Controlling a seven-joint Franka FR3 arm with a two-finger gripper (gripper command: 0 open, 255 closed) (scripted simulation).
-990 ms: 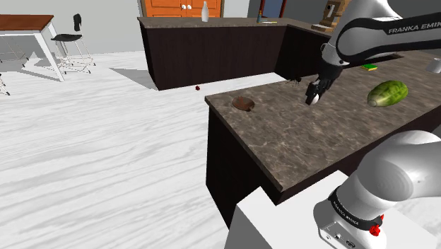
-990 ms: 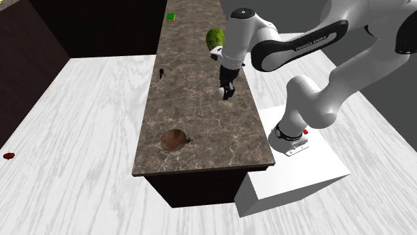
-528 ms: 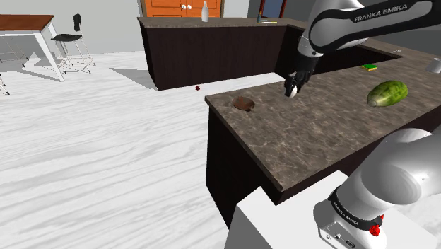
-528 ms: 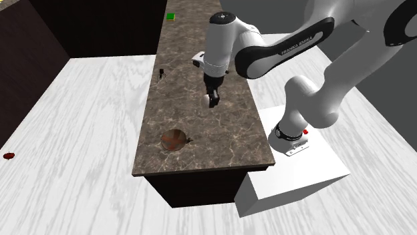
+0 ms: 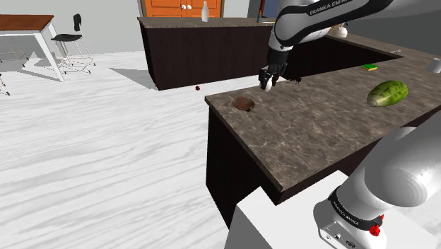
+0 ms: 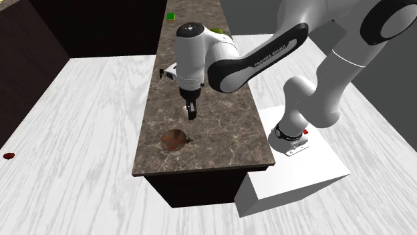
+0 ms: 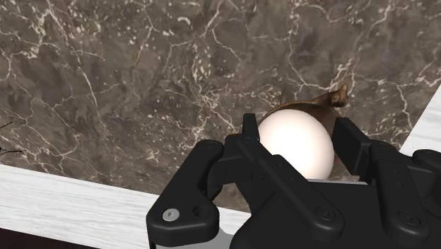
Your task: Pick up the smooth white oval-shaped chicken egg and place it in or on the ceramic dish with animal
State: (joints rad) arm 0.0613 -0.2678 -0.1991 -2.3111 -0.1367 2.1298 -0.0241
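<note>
A smooth white egg (image 7: 300,143) is clasped between my gripper's (image 7: 297,133) two black fingers (image 7: 249,129). In the shoulder view the gripper (image 5: 267,83) hangs above the dark marble counter (image 5: 318,134), with the egg (image 5: 268,87) at its tip. It is just right of, and slightly beyond, the small brown dish (image 5: 244,104). In the second exterior view the gripper (image 6: 192,113) hovers a short way past the dish (image 6: 174,139), which sits near the counter's end. Past the egg in the wrist view, the dish's brown rim (image 7: 324,101) peeks out.
A green melon (image 5: 387,93) lies toward the shoulder view's right. A green sponge (image 5: 370,68) and a small dark object (image 5: 293,82) sit farther back. The counter's edge drops to white floor beside the dish. A red item (image 5: 196,88) lies on the floor.
The arm has carried the egg across the counter from near the melon toward the dish, moving leftward in the shoulder view. The grip on the egg is unchanged.
</note>
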